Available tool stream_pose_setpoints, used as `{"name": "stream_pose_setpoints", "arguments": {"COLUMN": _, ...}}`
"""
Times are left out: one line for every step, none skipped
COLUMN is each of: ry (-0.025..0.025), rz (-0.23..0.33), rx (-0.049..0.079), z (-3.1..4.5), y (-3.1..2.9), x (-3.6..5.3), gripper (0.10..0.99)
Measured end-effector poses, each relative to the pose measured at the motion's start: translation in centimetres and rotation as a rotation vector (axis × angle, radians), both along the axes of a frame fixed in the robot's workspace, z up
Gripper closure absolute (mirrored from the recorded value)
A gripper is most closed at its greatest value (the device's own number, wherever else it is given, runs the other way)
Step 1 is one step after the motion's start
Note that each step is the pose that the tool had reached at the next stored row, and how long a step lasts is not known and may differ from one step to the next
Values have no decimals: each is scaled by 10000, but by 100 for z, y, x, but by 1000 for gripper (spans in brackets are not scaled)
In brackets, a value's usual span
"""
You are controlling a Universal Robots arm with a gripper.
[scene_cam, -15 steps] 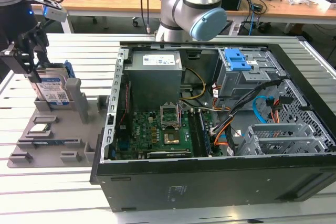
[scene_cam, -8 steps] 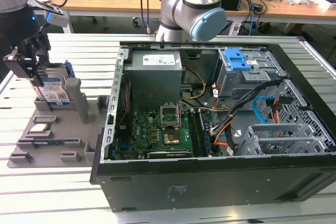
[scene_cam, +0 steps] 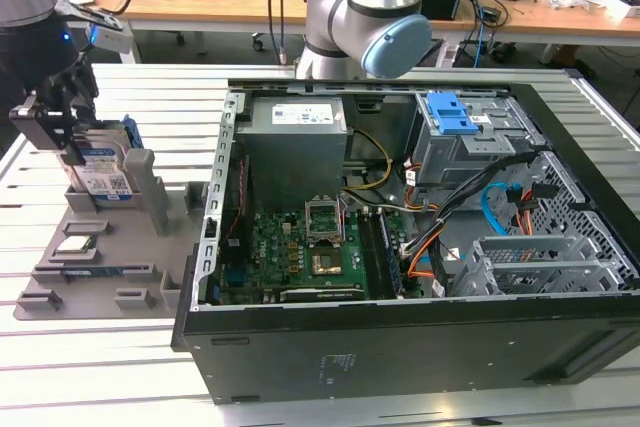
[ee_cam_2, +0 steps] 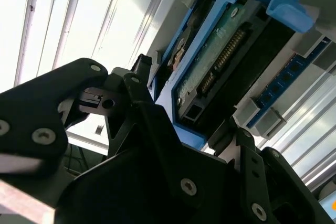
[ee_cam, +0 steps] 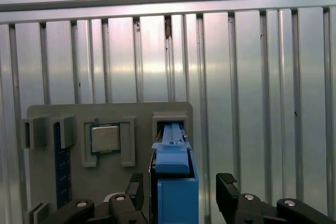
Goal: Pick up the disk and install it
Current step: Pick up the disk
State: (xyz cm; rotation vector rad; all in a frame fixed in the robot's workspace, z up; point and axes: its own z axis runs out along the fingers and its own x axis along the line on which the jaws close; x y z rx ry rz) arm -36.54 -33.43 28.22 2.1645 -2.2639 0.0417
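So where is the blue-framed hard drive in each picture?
Exterior view: the disk stands on edge in the grey holder, at the exterior view's left.
Second wrist view: disk's connector edge, just beyond the pincer.
First wrist view: disk's blue frame, between the pincer's fingers.
Shared landmark: the pincer.

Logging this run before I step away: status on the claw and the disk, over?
Claw open, straddling the disk. Disk upright in gray holder, not yet lifted. Nothing seen blocking the grasp.

Disk [ee_cam_2: 220, 51] in blue bracket [ee_cam_2: 283, 9] (connector edge to cam), btwn spread pincer [ee_cam_2: 189, 103] fingers [ee_cam_2: 140, 85]
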Motion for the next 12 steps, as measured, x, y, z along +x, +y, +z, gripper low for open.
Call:
{"name": "stream_pose_setpoints", "arguments": {"ry": 0, "rz": 2, "rx": -1, "z": 0, "y": 0, "x": 0, "gripper": 427}}
{"name": "stream_pose_setpoints", "arguments": {"ry": 0, "rz": 2, "rx": -1, "z": 0, "y": 1, "x": 1, "gripper": 427}}
{"name": "stream_pose_setpoints", "arguments": {"ry": 0, "rz": 0, "rx": 0, "z": -1, "y": 2, "x": 1, "gripper": 427}}
{"name": "stream_pose_setpoints", "arguments": {"ry": -1, "rz": 1, "rx": 0, "z": -1, "y": 3, "x": 1, "gripper": 427}}
{"name": "stream_pose_setpoints", "arguments": {"ry": 0, "rz": 1, "rx": 0, "z": -1, "y": 4, "x": 2, "gripper": 427}}
{"name": "stream_pose_setpoints", "arguments": {"ry": 0, "rz": 1, "rx": 0, "z": -1, "y": 4, "x": 2, "gripper": 443}}
{"name": "stream_pose_setpoints", "arguments": {"ry": 0, "rz": 1, "rx": 0, "z": -1, "y": 4, "x": 2, "gripper": 506}}
{"name": "stream_pose_setpoints", "arguments": {"ry": -1, "rz": 1, "rx": 0, "z": -1, "y": 5, "x": 2, "gripper": 506}}
{"name": "stream_pose_setpoints", "arguments": {"ry": 0, "rz": 1, "rx": -1, "z": -1, "y": 5, "x": 2, "gripper": 569}}
{"name": "stream_pose_setpoints", "arguments": {"ry": 0, "rz": 0, "rx": -1, "z": -1, "y": 6, "x": 2, "gripper": 627}}
{"name": "stream_pose_setpoints", "arguments": {"ry": 0, "rz": 1, "rx": -2, "z": -1, "y": 6, "x": 3, "gripper": 690}}
{"name": "stream_pose_setpoints", "arguments": {"ry": -2, "rz": 0, "rx": 2, "z": -2, "y": 7, "x": 3, "gripper": 690}}
